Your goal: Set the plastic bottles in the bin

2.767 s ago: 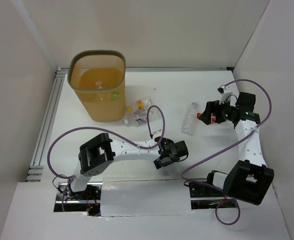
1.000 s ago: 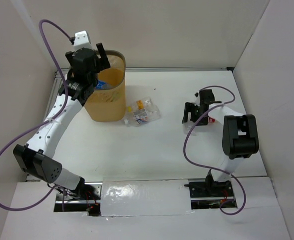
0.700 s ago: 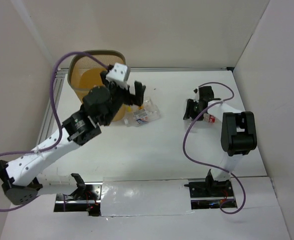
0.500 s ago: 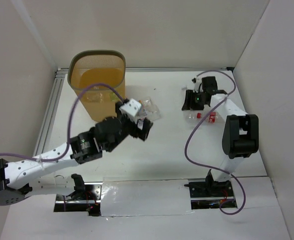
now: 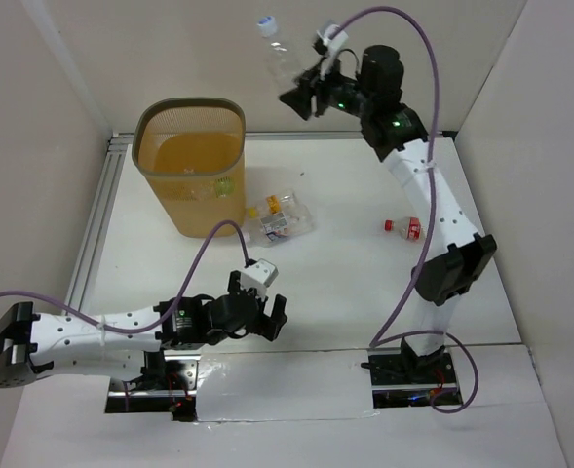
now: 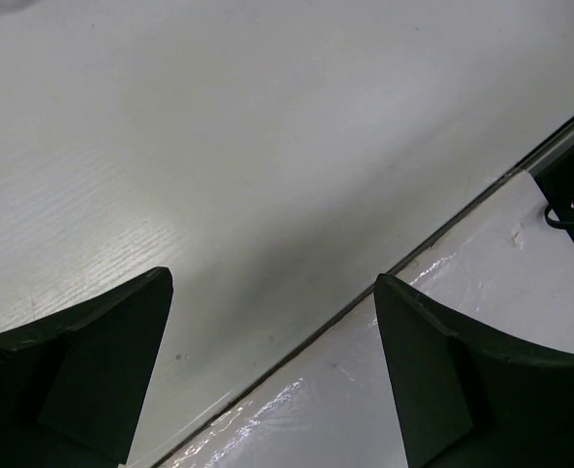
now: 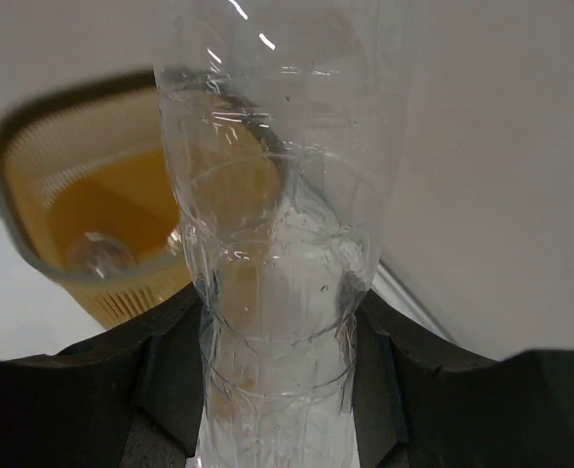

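Clear plastic bottle [image 5: 281, 57] clamped in right gripper [image 5: 302, 97], held high.
Off to the right of tall orange-yellow mesh bin [image 5: 191, 105]; left gripper [image 6: 272, 288] spread apart, empty, low over white table [image 5: 345, 283].

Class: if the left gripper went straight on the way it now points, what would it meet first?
Probably the bare white table, near its seam with the shiny front strip. Nothing lies between the open left gripper and that surface, though tilt is unclear.
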Action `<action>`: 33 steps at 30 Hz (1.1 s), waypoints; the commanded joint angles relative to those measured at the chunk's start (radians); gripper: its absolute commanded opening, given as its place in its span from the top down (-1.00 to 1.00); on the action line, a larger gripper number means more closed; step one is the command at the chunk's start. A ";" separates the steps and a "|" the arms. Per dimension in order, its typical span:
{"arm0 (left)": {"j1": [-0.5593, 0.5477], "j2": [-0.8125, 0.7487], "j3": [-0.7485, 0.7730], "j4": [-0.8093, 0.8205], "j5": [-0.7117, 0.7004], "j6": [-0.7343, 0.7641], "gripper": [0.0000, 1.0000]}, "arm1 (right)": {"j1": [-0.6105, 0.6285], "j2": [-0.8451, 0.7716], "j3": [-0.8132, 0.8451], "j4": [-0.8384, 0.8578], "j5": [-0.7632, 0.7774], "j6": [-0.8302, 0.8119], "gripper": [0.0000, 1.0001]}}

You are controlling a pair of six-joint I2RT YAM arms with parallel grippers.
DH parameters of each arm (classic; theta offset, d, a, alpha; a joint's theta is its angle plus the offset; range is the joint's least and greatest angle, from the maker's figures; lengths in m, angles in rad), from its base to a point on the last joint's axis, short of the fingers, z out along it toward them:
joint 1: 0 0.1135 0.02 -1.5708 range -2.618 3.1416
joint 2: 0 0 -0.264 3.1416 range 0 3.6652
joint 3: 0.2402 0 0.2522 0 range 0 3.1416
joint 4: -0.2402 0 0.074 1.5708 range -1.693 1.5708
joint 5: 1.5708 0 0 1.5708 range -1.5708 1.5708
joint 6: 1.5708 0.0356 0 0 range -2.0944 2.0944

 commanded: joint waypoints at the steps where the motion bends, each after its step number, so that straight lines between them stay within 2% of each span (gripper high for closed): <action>1: -0.024 -0.040 -0.019 0.007 -0.016 -0.142 -0.94 | 0.125 0.095 0.182 0.153 0.002 0.048 0.37; 4: -0.033 -0.060 -0.048 -0.014 -0.016 -0.186 -0.94 | 0.217 0.207 0.300 0.229 0.044 0.123 0.37; 7: -0.033 -0.078 -0.074 -0.023 -0.007 -0.217 -0.94 | 0.284 0.315 0.402 0.309 0.069 0.188 0.28; 10: -0.045 -0.089 -0.083 -0.033 -0.007 -0.240 -0.94 | 0.333 0.391 0.426 0.387 0.116 0.232 0.08; 15: -0.067 -0.089 -0.074 -0.051 -0.017 -0.219 -0.94 | 0.344 0.503 0.455 0.423 0.145 0.275 -0.33; 18: -0.067 -0.054 -0.036 -0.060 -0.045 -0.144 -0.99 | 0.344 0.525 0.481 0.411 0.145 0.275 -0.63; 22: -0.067 0.025 0.035 -0.060 -0.102 0.001 -0.99 | 0.307 0.475 0.490 0.377 0.135 0.275 -0.71; 25: -0.052 0.107 0.095 -0.036 -0.123 0.149 -0.99 | 0.221 0.394 0.467 0.313 0.112 0.312 -0.88; 27: -0.024 0.167 0.127 0.009 -0.088 0.246 -0.99 | 0.130 0.346 0.444 0.253 0.087 0.312 -0.91; 29: 0.056 0.201 0.138 0.045 -0.033 0.295 -0.99 | 0.059 0.268 0.381 0.153 0.030 0.282 -0.87; 30: 0.083 0.216 0.162 0.084 0.022 0.339 -0.99 | -0.025 0.238 0.348 0.124 -0.009 0.230 -0.78; 31: 0.135 0.245 0.172 0.102 0.048 0.363 -0.99 | -0.072 0.177 0.262 0.099 -0.111 0.205 -0.66; 32: 0.158 0.262 0.182 0.119 0.073 0.387 -0.99 | -0.121 0.150 0.218 0.048 -0.150 0.188 -0.34; 33: 0.181 0.279 0.213 0.142 0.107 0.427 -0.99 | -0.209 0.125 0.175 0.012 -0.187 0.144 -0.16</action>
